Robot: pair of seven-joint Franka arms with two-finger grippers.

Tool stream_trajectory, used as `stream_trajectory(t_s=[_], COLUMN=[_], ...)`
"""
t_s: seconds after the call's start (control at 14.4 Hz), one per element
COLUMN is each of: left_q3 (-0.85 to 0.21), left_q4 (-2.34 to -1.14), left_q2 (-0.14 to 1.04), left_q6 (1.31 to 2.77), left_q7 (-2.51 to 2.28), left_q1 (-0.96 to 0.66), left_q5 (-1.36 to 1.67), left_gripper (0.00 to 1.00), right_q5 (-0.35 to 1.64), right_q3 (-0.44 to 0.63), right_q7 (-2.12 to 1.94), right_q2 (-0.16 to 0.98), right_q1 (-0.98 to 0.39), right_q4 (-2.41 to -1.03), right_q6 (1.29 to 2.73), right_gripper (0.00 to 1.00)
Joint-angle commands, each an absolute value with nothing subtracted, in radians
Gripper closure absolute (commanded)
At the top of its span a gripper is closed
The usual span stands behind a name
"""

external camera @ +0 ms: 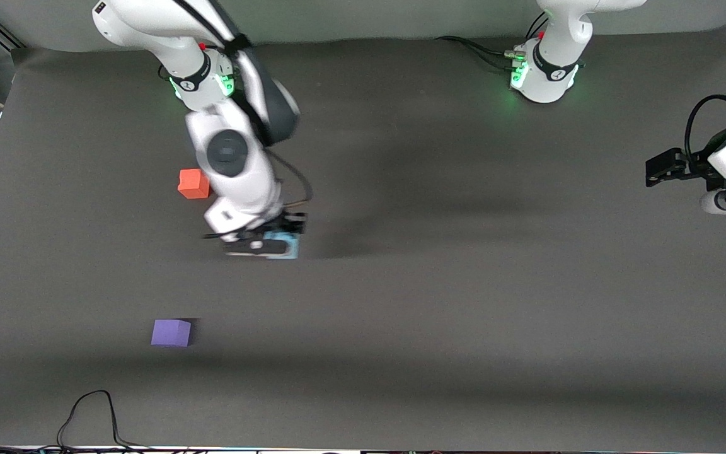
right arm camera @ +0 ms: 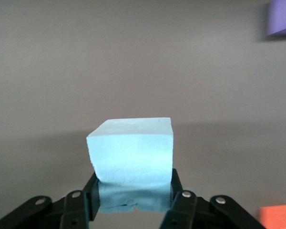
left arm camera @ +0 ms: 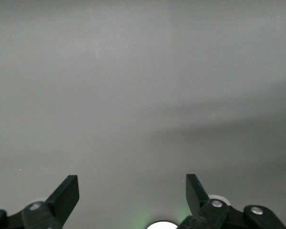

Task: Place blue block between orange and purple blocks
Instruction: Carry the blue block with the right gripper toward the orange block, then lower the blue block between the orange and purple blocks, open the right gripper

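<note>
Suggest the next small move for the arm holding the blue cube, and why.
Probably carry it toward the gap: the right gripper is shut on the blue block, which sits off the line between orange block and purple block. The left gripper waits open.

A dark grey mat (external camera: 438,302) covers the table. 1 thin black cable (external camera: 95,413) loops onto it at the edge nearest the front camera, toward the right arm's end. A pale wall (external camera: 363,22) rises above the mat.
</note>
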State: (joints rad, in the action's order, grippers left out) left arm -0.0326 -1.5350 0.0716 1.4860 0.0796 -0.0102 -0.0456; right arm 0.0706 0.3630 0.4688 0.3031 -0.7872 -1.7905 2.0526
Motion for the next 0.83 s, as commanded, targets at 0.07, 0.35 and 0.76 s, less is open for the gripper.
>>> stream_trajectory(t_s=[0.07, 0.35, 0.76], left_q3=[-0.044, -0.043, -0.040], left_q4=[-1.562, -1.565, -1.571], left_q2=[0.045, 0.041, 0.043], left_q6=[1.508, 1.508, 1.509], left_q7=[0.092, 0.098, 0.098], left_q1=[0.005, 0.006, 0.006], left_q5=[-0.034, 0.004, 0.011], left_gripper=[0.00, 0.00, 0.00], right_q5=[0.130, 0.147, 0.463], right_q3=[0.564, 0.707, 0.710], right_q7=[0.202, -0.036, -0.334], right_q2=[0.172, 0.218, 0.391], right_q1=[-0.796, -0.793, -0.765], right_q4=[-1.981, -2.147, -2.224], right_q6=[2.065, 2.265, 2.444], right_gripper=[0.71, 0.71, 0.70])
